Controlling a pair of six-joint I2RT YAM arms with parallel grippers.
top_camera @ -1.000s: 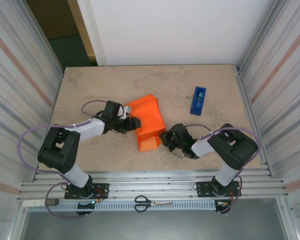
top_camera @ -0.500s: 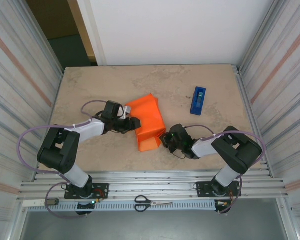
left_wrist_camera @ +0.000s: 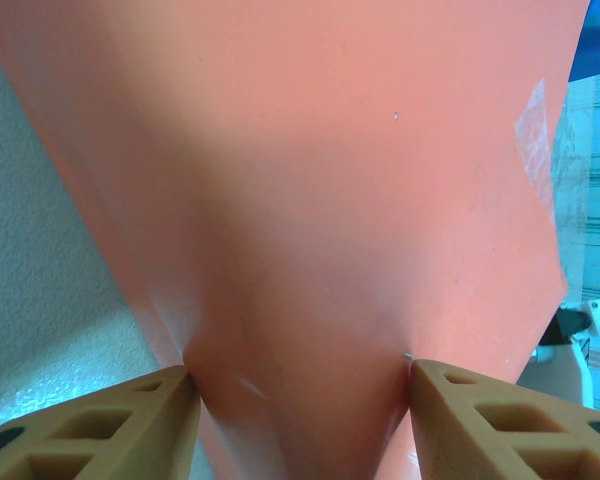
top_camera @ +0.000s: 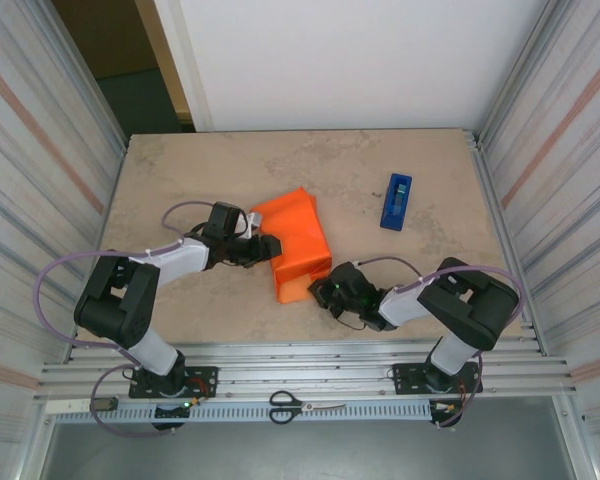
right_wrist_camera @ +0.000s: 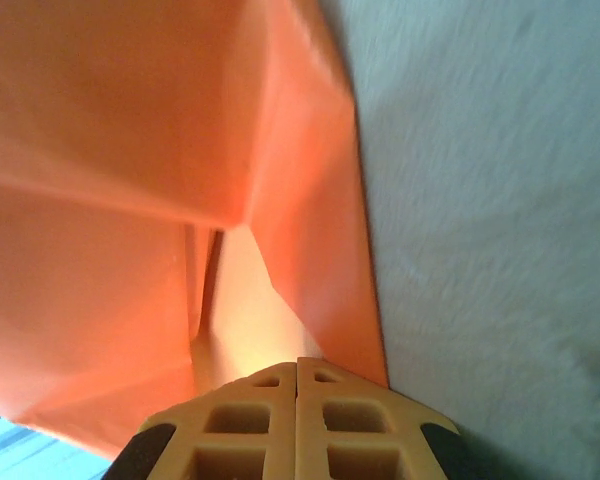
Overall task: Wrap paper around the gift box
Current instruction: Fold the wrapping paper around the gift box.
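Note:
The orange paper (top_camera: 296,240) lies folded into a bundle at mid-table, its near end open like a sleeve. The gift box is hidden beneath it. My left gripper (top_camera: 269,247) clamps the bundle's left side. In the left wrist view, its tan fingers (left_wrist_camera: 130,425) press into the paper (left_wrist_camera: 310,200) from both sides. My right gripper (top_camera: 319,292) sits at the bundle's near right corner, shut, with nothing between the fingers. In the right wrist view, its closed fingertips (right_wrist_camera: 298,366) touch the paper (right_wrist_camera: 130,130) at the open fold's mouth.
A blue tape dispenser (top_camera: 396,200) lies at the back right of the table. Scissors (top_camera: 305,405) rest on the front rail between the arm bases. Corrugated metal walls close in both sides. Bare tabletop (top_camera: 210,170) extends behind and left of the bundle.
My right gripper has slid left and toward the near edge, along the paper's open end. The left gripper and the bundle have stayed put.

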